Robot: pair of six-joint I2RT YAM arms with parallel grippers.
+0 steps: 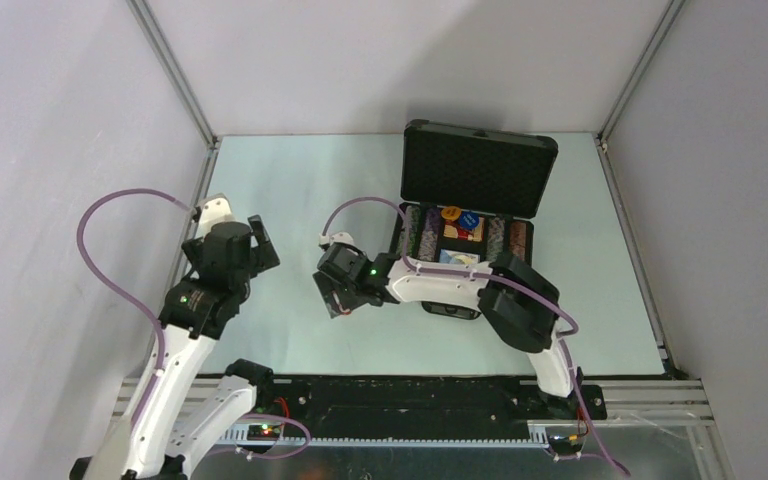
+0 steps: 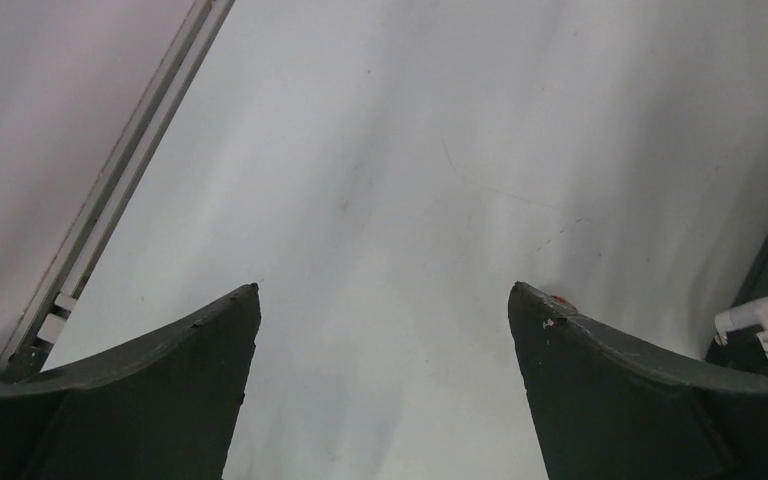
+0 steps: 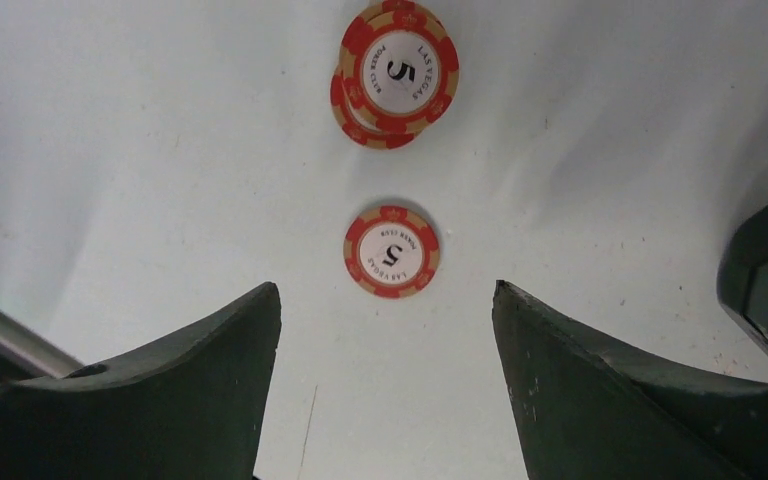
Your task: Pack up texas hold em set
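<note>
The black case of the texas hold em set stands open at the back of the table, its foam-lined lid upright. Chip rows and a card box lie in its tray. In the right wrist view a single red-white chip lies flat on the table just ahead of my right gripper, which is open and holds nothing. Two more red-white chips lie overlapped farther ahead. The right gripper hangs left of the case. My left gripper is open over bare table, near the left rail.
A metal frame rail runs along the table's left edge, close to the left gripper. The right arm stretches across the front of the case. Grey walls enclose the table on three sides.
</note>
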